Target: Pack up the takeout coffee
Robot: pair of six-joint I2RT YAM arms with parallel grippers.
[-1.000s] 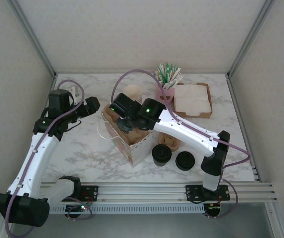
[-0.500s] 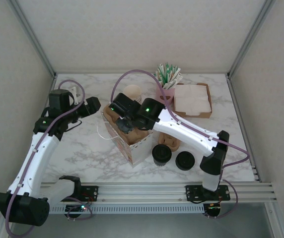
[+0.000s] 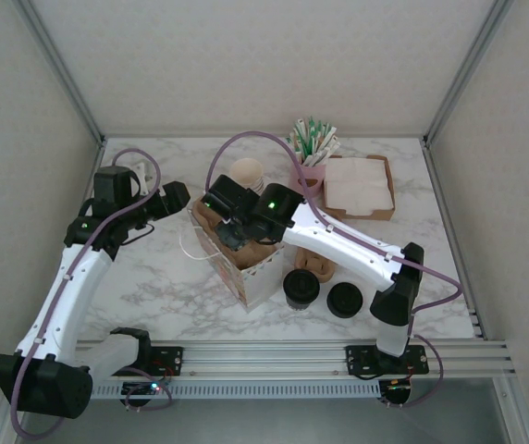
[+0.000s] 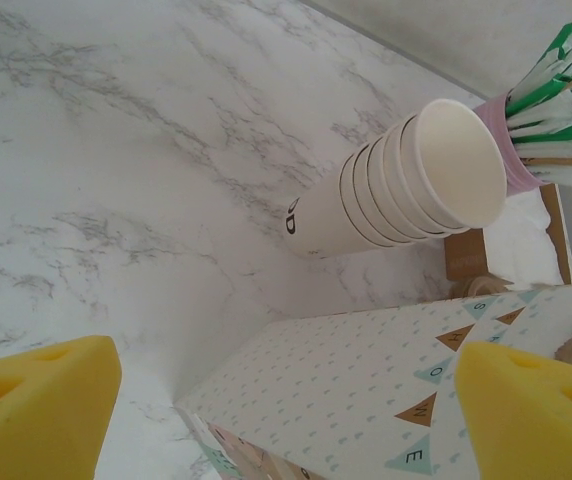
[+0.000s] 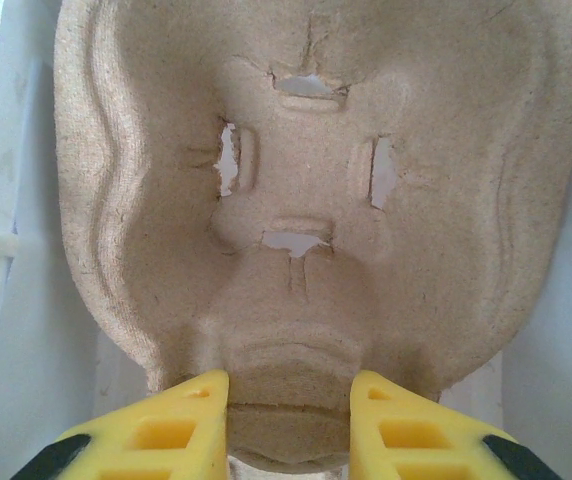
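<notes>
White arms point(image 3: 70, 287), black joints point(image 3: 278, 208), purple cables point(image 3: 246, 139) – yellow gripper fingers point(image 5: 171, 420)

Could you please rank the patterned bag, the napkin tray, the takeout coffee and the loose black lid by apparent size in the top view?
1. patterned bag, partly under the right arm
2. napkin tray
3. takeout coffee and loose black lid: their round tops look alike, so I won't rank them.

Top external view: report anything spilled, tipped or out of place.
No spill, nothing tipped. The takeout coffee stands upright, lid on, beside the paper bag. The one oddity: a black lid lying on the table to its right, seemingly without a cup.
</notes>
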